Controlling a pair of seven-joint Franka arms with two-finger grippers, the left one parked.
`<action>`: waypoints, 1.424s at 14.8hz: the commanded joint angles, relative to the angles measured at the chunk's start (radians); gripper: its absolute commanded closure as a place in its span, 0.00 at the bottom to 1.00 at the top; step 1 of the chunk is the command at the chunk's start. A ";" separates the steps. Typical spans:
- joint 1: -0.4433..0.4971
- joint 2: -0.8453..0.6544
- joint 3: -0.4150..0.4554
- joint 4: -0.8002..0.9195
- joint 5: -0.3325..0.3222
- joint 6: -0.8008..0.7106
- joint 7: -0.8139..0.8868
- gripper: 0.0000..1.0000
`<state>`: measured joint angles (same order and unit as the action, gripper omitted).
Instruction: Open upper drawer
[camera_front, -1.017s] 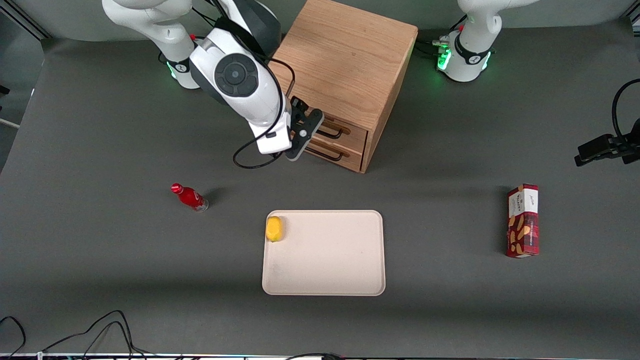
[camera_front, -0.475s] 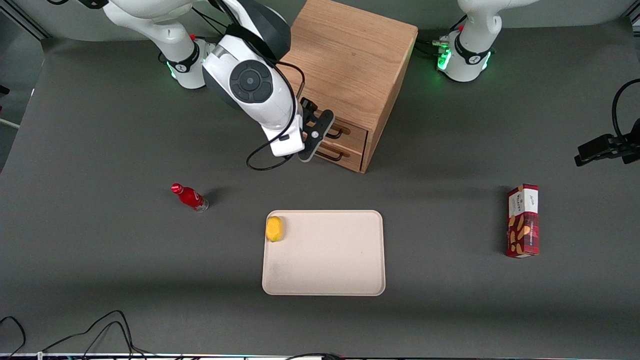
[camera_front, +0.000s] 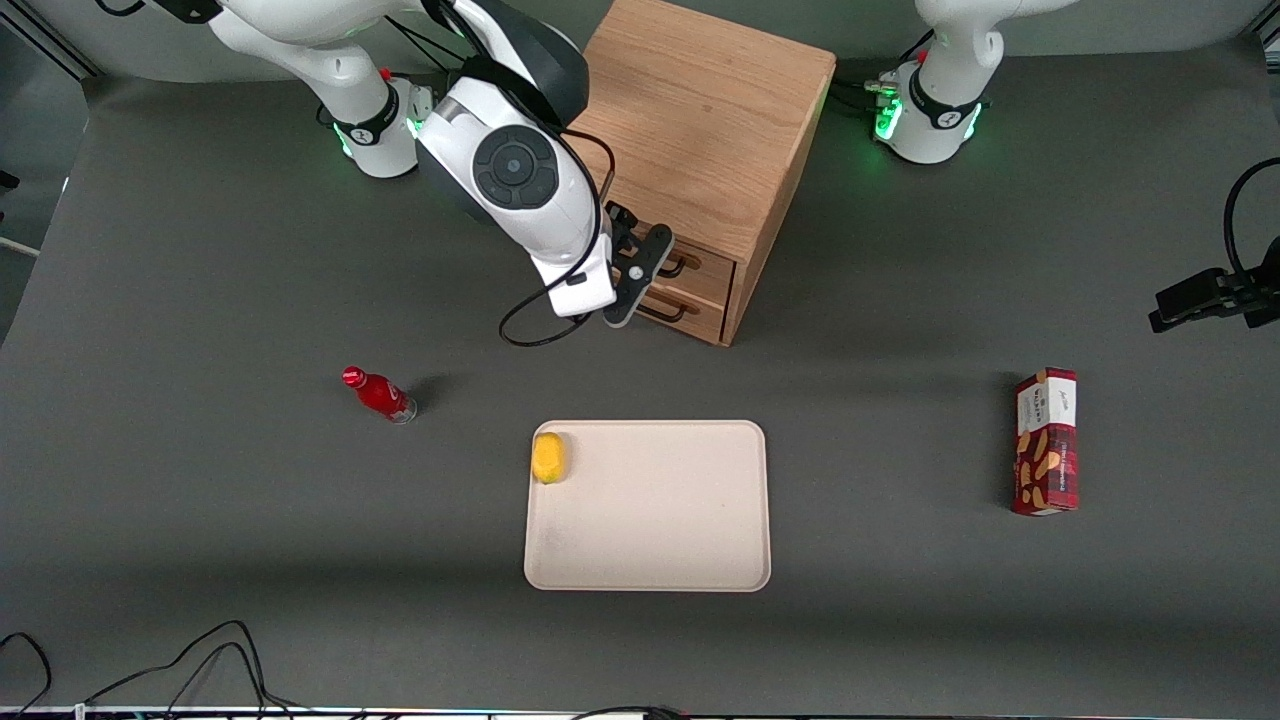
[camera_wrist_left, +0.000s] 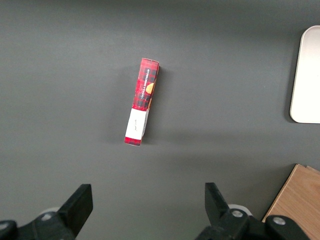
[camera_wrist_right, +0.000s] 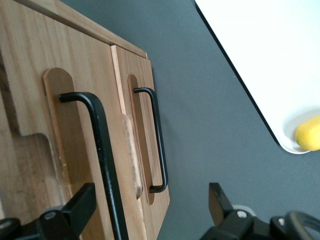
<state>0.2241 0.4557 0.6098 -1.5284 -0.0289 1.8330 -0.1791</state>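
A dark grey matte table (camera_front: 200, 250) carries everything in the scene. A light oak cabinet (camera_front: 700, 120) stands on it near the arm bases, its front turned toward the front camera. The upper drawer (camera_front: 705, 262) sits in that front, directly above the bottom drawer (camera_front: 690, 305), and both fronts lie flush with the cabinet, shut. Each has a black wire handle: the upper drawer's handle (camera_wrist_right: 102, 160) and the bottom drawer's handle (camera_wrist_right: 157, 140). The gripper (camera_front: 635, 275) hangs in front of the drawer fronts at handle height; in the right wrist view its two black fingers (camera_wrist_right: 75, 207) stand spread apart, with the upper handle's bar running between them, and they have hold of nothing. Nearer the front camera lies a cream tray (camera_front: 660, 520) with a yellow fruit (camera_front: 548, 457) in one corner. A small red bottle (camera_front: 380, 394) lies toward the working arm's end of the table, and a red biscuit box (camera_front: 1046, 441) toward the parked arm's end. Loose black cables (camera_front: 200, 660) trail along the table edge nearest the front camera, and green lights glow at the arm bases (camera_front: 885, 115).
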 joint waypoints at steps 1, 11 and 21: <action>0.017 0.012 -0.008 0.004 -0.022 0.025 -0.006 0.00; 0.018 0.034 -0.010 -0.055 -0.072 0.100 -0.008 0.00; 0.011 0.049 -0.012 -0.056 -0.106 0.109 -0.006 0.00</action>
<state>0.2352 0.4889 0.6104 -1.5872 -0.0923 1.9221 -0.1792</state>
